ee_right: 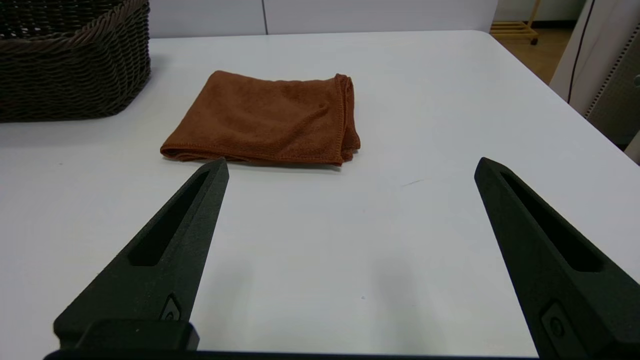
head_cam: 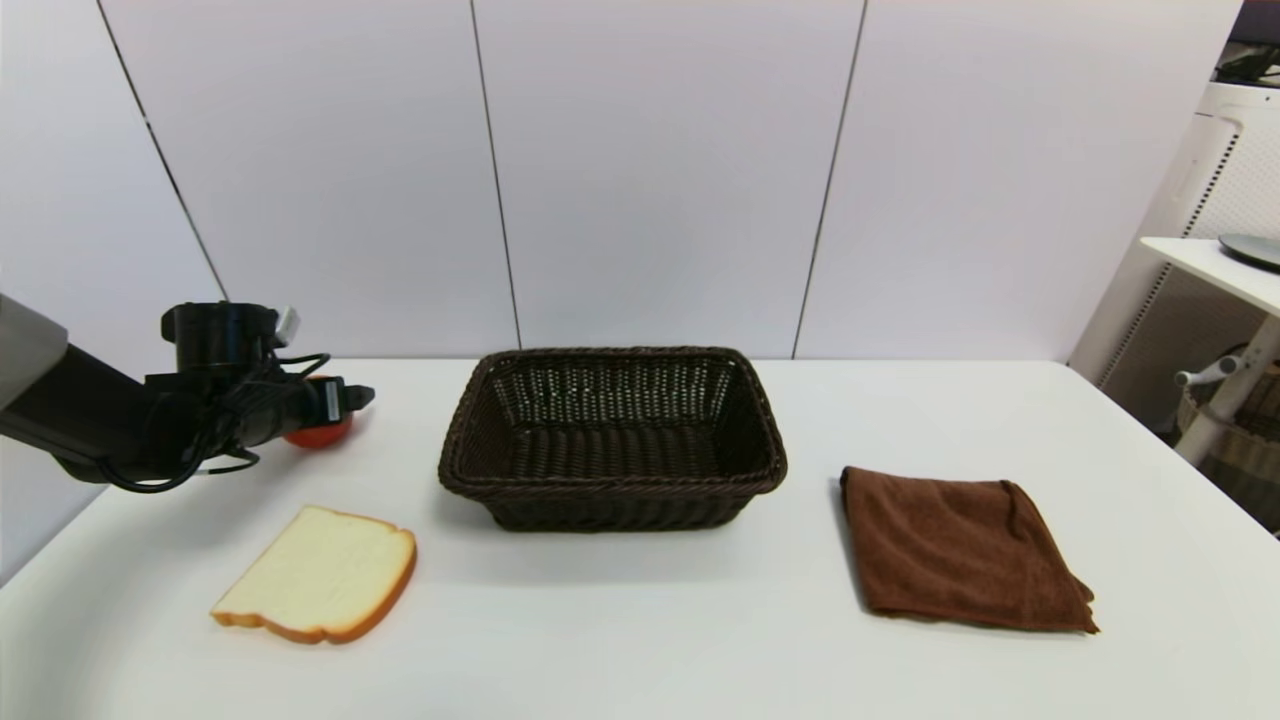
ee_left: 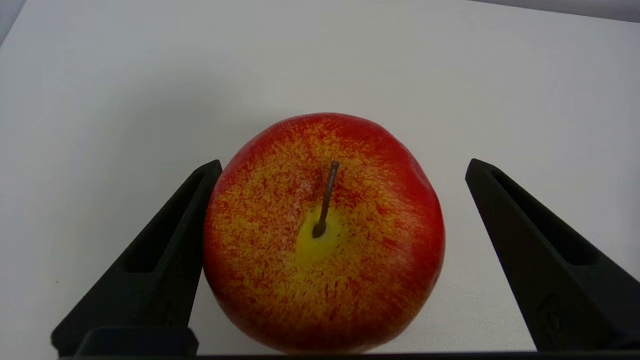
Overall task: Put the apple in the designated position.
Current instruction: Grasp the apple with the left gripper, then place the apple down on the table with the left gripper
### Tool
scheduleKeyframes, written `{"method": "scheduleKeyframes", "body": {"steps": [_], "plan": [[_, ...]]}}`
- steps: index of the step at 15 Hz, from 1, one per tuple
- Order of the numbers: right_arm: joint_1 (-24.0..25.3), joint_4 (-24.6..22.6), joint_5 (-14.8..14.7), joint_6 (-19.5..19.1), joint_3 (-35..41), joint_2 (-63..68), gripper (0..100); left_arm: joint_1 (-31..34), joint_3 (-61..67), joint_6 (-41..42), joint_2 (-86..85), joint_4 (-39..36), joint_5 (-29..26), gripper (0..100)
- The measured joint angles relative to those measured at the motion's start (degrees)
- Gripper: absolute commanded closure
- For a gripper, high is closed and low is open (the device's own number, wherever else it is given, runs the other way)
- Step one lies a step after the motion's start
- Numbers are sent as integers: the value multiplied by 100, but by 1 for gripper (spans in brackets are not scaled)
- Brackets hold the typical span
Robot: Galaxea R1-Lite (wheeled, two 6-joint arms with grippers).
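Now, left gripper (ee_left: 342,170): spread wide around the apple (ee_left: 324,232), one finger touching.
Right gripper (ee_right: 350,167): wide open, empty.

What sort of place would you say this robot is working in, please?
Probably a lab or test room: a bare white table before plain wall panels, with staged props, namely a basket, bread and an apple.

— What sort of place is this?
— A robot test room, it seems: plain white wall panels (head_cam: 660,170) behind a white table (head_cam: 640,650) staged with a wicker basket (head_cam: 612,440), a folded brown cloth (head_cam: 960,550) and one bread slice (head_cam: 320,572).
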Motion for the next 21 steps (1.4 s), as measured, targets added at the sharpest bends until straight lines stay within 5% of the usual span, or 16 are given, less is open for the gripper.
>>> {"method": "scheduleKeyframes", "body": {"steps": [10,17,21], "plan": [[2,-1,0,0,0,0,0,-27,-15,111,-310,149,-138,100],[0,0,1,-2,0,0,0,-433,138,622,-2016,1002,-1058,100],[0,0,0,-2,0,0,0,-1164,385,1005,-2945,1234,-2389,100]]}}
